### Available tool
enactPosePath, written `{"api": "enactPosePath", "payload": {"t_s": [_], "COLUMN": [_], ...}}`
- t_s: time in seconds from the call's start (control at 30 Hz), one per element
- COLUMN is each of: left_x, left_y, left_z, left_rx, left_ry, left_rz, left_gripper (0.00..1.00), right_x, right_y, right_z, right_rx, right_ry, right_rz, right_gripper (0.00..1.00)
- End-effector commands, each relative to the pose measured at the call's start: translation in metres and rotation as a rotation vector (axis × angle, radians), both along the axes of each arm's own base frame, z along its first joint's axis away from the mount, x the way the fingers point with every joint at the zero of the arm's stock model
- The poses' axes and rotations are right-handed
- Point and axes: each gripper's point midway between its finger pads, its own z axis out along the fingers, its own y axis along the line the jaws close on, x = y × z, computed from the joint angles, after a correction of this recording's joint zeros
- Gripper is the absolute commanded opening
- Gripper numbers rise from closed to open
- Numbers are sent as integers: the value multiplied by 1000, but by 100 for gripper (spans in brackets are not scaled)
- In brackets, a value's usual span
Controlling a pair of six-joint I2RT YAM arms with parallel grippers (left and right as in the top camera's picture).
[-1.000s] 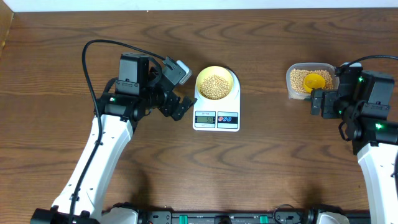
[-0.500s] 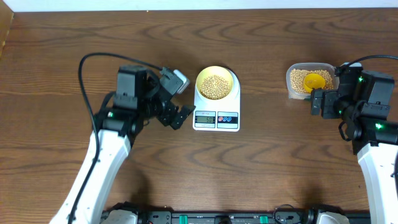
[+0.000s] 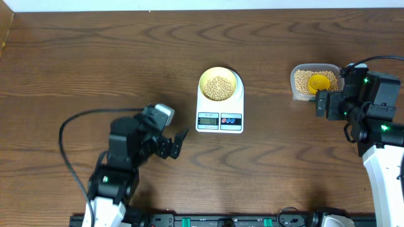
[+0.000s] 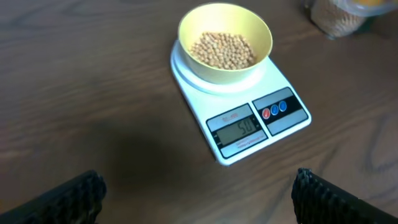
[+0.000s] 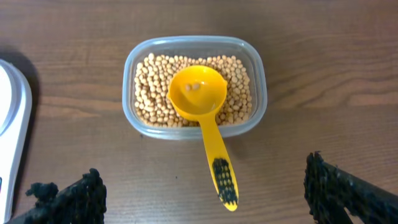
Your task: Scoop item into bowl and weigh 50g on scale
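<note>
The pale-yellow bowl [image 3: 219, 78] [image 4: 227, 73] stands on the white scale [image 3: 220, 128] [image 4: 198, 93] at mid-table, with a layer of tan beans [image 3: 219, 87] [image 4: 222, 51] in it. The display [image 4: 239, 129] reads 50. My left gripper [image 3: 175, 143] [image 4: 199, 199] hangs open and empty, left of the scale and nearer the front edge. My right gripper [image 3: 320, 104] [image 5: 205, 193] is open just in front of a clear container [image 3: 294, 88] [image 5: 194, 42] of beans [image 5: 152, 93]. A yellow scoop [image 3: 319, 82] [image 5: 198, 93] rests in it, its handle reaching out between my spread fingers, untouched.
Dark wooden tabletop [image 3: 95, 50] spreads all round. A black cable [image 3: 76, 126] loops left of the left arm. The table's back edge meets a pale wall [image 3: 189, 4].
The left arm has drawn back from beside the scale toward the table's front edge, its gripper still open. The right arm, scoop, bowl and scale have not moved.
</note>
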Motion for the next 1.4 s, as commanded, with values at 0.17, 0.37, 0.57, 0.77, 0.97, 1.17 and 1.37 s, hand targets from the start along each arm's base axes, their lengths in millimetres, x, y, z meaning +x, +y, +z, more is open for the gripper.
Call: {"api": "enactPosePath", "payload": {"t_s": [0.17,0.37,0.57,0.77,0.97,1.17,1.37], "left_x": [-9,-9,-11,-13,-16,-17,-15], "left_y": [23,26,32,42,48,51,54], "left_z": [15,28,32,39,53,60,61], "left_rx": [-108,-156,-228,-263,-282,-296,-319], "left_ry": [-93,-228,-334,-400,-458,-493,-557], "left_rz": [201,220,262,320,342,355,363], "left_gripper": [98,98,98,98,98,98,98], "right_x": [2,2,2,2,2,2,2], "right_y": [-3,-3,-3,-3,-3,-3,-3], "right_z": [11,12,11,11,11,11,11], "right_rx": [-19,-19,-20,-19,-19,-19,-19], "right_ry": [-28,-28,-28,-28,-28,-28,-28], "right_rz": [2,2,2,2,2,2,2], "right_gripper": [99,99,99,99,99,99,99]}}
